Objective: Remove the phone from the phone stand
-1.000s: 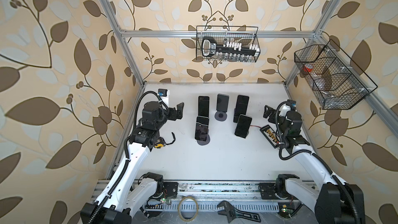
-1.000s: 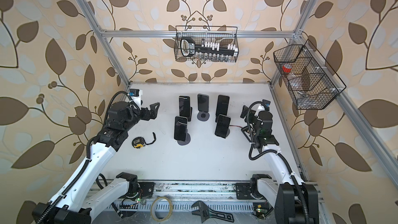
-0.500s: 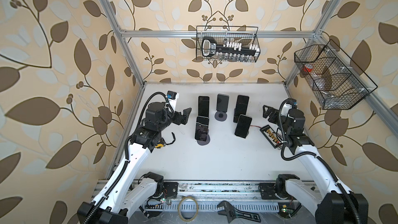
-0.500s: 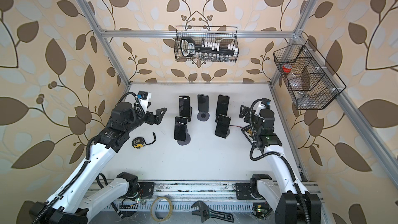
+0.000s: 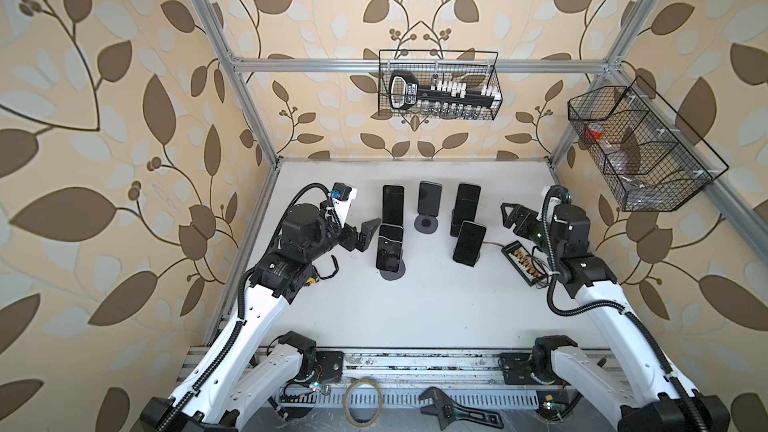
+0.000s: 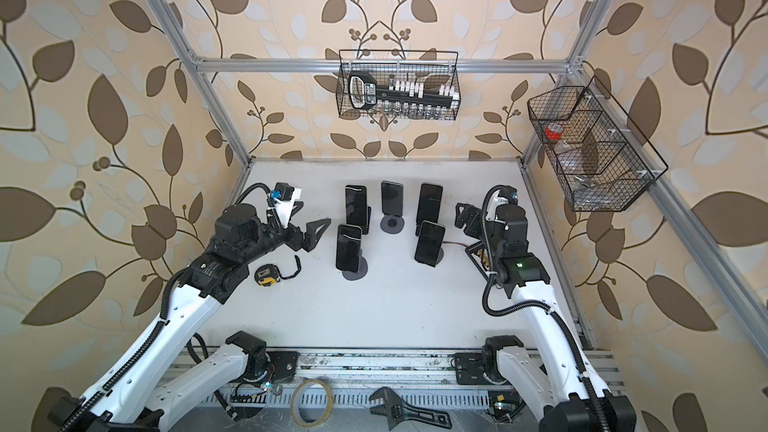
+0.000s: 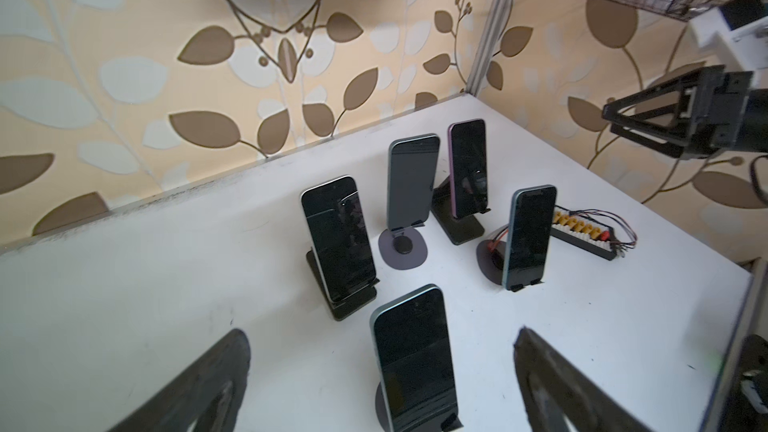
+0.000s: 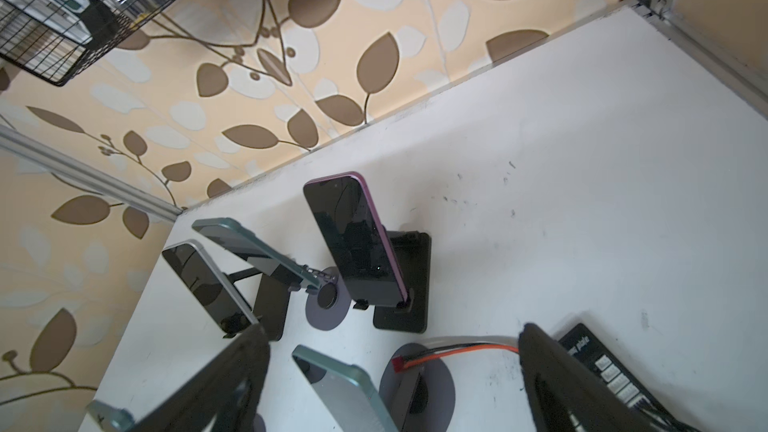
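Several dark phones lean on stands mid-table. The front-left phone (image 5: 390, 247) (image 6: 348, 248) rests on a round-based stand (image 5: 392, 273). My left gripper (image 5: 368, 234) (image 6: 316, 234) hovers open just left of it. In the left wrist view that phone (image 7: 411, 359) stands ahead, centred between the spread fingers of the left gripper (image 7: 380, 338), untouched. My right gripper (image 5: 508, 216) (image 6: 461, 216) is open and empty, right of the front-right phone (image 5: 468, 243). In the right wrist view the back of that phone (image 8: 345, 388) lies ahead of the right gripper (image 8: 392, 330).
Three more phones on stands fill the back row, one with a purple edge (image 8: 357, 238). A connector board with wires (image 5: 523, 263) lies under the right arm and a yellow tape measure (image 6: 266, 276) under the left. Wire baskets (image 5: 436, 85) hang on the walls.
My left gripper has moved right and forward, up to the front-left phone. The right arm has shifted only slightly, its jaws still apart.
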You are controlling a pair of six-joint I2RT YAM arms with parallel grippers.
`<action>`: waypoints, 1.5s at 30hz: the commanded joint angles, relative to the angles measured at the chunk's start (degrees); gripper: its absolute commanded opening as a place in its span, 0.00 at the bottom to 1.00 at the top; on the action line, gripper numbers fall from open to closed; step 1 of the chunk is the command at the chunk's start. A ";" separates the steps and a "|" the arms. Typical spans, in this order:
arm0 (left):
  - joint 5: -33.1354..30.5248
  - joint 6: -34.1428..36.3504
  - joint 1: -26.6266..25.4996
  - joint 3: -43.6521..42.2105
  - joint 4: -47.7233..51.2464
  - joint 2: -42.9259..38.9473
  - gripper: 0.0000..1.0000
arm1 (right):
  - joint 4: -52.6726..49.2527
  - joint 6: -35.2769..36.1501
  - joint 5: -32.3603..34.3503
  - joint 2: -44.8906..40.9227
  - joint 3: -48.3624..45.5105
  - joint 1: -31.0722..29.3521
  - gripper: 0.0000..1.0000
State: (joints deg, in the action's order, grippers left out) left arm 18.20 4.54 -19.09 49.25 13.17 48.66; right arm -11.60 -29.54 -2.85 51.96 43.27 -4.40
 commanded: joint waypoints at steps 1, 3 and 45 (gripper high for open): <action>5.01 0.34 -1.06 -0.95 -4.77 -1.37 0.99 | -4.87 -1.79 2.26 -2.16 2.56 -1.75 0.93; 6.96 0.30 -1.58 -1.25 -5.69 -1.59 0.99 | -5.35 -3.02 2.73 -3.23 2.60 -2.78 0.92; 17.13 15.47 -9.80 -6.77 -9.26 0.85 0.98 | -12.49 -14.57 30.12 6.44 6.35 -37.95 0.87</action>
State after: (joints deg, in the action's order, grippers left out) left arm 33.08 17.26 -28.18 42.54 5.91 49.56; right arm -23.00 -42.30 25.39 58.17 48.84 -41.60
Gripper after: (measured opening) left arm 0.982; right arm 0.875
